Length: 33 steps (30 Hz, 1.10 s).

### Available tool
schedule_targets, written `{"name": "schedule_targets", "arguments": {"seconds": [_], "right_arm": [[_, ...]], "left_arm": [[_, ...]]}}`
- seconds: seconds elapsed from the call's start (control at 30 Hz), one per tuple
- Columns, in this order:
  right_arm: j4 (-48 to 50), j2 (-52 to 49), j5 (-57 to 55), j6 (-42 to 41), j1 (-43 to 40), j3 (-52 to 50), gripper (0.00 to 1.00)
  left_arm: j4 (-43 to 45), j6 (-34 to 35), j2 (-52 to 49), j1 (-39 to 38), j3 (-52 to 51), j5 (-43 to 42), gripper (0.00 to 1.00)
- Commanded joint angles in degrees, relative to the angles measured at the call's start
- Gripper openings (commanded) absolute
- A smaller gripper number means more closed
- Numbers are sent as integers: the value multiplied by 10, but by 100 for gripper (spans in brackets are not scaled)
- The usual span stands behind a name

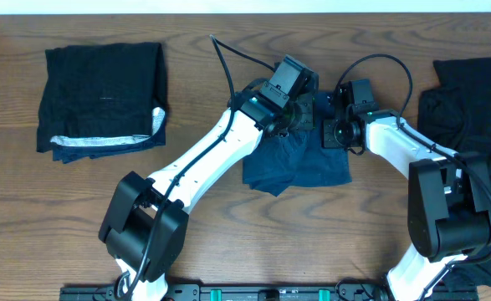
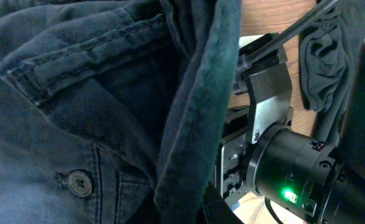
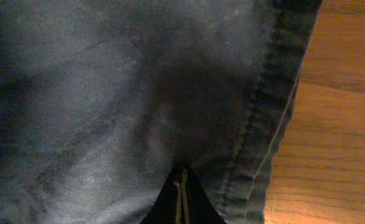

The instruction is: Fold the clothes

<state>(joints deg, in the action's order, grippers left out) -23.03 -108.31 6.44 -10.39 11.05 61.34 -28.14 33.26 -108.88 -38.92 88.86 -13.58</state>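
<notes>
1 pair shorts (image 1: 299, 163) | under shut, empty right pincer (image 3: 181, 186) | beneath left pincer (image 1: 288, 117)

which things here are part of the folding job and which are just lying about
job: navy shorts, folded black garment with silvery edge, black clothes at the right edge
not the job: wooden table, black rail along its front edge

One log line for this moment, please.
shorts: mid-table, bunched | right jaws: shut, empty, atop shorts | left jaws: unclear | folded black garment: far left
</notes>
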Motion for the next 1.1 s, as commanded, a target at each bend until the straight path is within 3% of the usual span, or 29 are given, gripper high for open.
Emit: {"name": "schedule_targets", "arguments": {"seconds": [0.0,0.17,0.53,0.6,0.67,0.77,1.0,1.07], "right_arm": [[-12,-39,11,-3,4,-23,1],[-12,-39,11,-3,4,-23,1],[-63,12,11,-2,-18,16,1],[-68,33,11,1,-18,17,1],[-75,61,11,2,-26,17,2],[-96,106,11,2,-41,17,7],[-155,233,15,2,-74,17,11],[-160,271,41,2,-82,17,10]], "left_arm": [[7,6,-1,-4,15,-8,13],[18,42,-1,-4,15,-10,14],[21,41,-1,-4,15,-15,15],[21,41,-1,-4,15,-15,34],[24,37,-1,-4,15,-16,44],[45,-1,0,-3,16,-59,68],[25,-35,9,12,24,-70,69],[-3,-41,9,18,23,-46,61]]}}
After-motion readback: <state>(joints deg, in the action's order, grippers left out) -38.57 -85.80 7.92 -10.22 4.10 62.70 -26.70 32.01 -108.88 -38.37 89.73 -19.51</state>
